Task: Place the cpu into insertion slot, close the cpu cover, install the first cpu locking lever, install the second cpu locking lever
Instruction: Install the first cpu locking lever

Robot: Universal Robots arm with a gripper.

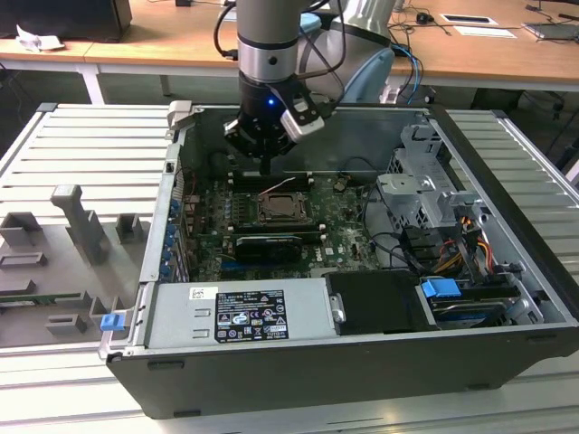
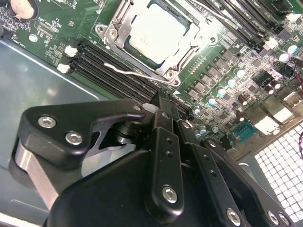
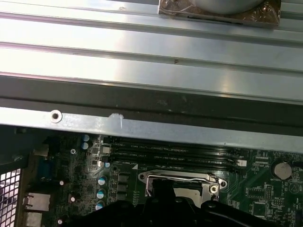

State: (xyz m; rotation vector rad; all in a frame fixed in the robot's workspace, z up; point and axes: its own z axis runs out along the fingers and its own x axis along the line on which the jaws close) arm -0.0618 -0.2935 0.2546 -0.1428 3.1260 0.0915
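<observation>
The cpu (image 2: pixel 156 33), a pale silver square, lies in the insertion slot (image 1: pixel 280 210) on the green board. The cpu cover (image 2: pixel 116 29) is a silver frame lying down around the chip's edges. A thin wire locking lever (image 2: pixel 130 71) runs along the socket's near side and looks unlatched, its end free over the memory slots. My gripper (image 2: pixel 158 101) hangs shut just above the board beside that lever, with nothing between its fingers. In the exterior view the gripper (image 1: pixel 265 169) sits right behind the socket. In the first wrist view the socket (image 3: pixel 182 182) sits just past the dark fingertips (image 3: pixel 163 191).
Long black memory slots (image 2: pixel 109 71) flank the socket. The case's back wall (image 3: pixel 156 127) stands close behind the gripper. A power supply (image 1: pixel 240 312), a drive cage (image 1: pixel 421 194) and cables (image 1: pixel 461 244) fill the case's front and the exterior view's right. Grey fixtures (image 1: pixel 81 226) stand on the table.
</observation>
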